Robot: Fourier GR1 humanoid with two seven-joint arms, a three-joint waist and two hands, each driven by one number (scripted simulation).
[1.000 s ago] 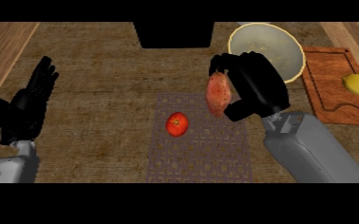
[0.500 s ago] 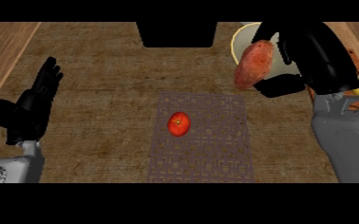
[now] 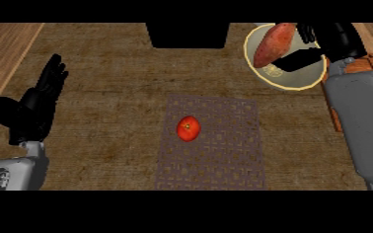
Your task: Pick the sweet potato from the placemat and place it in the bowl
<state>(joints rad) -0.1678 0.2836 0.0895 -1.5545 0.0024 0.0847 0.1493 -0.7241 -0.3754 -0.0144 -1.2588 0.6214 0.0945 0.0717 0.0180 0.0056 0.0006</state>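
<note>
two hands: right hand (image 3: 334, 38) fingers (image 3: 299, 59) curled round sweet potato (image 3: 273, 45) over bowl (image 3: 304, 82), left hand (image 3: 36, 109) straight-fingered.

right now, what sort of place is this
Probably a kitchen counter: a woven placemat with a tomato on it, and the right hand holding a sweet potato over a bowl.

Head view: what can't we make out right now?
- Whether the sweet potato touches the bowl or hangs above it: the steep top-down view shows no height.
- The bowl's right rim: hidden by the right hand and forearm.
- The brown thing at the right edge: mostly covered by the right forearm, unidentifiable.
</note>
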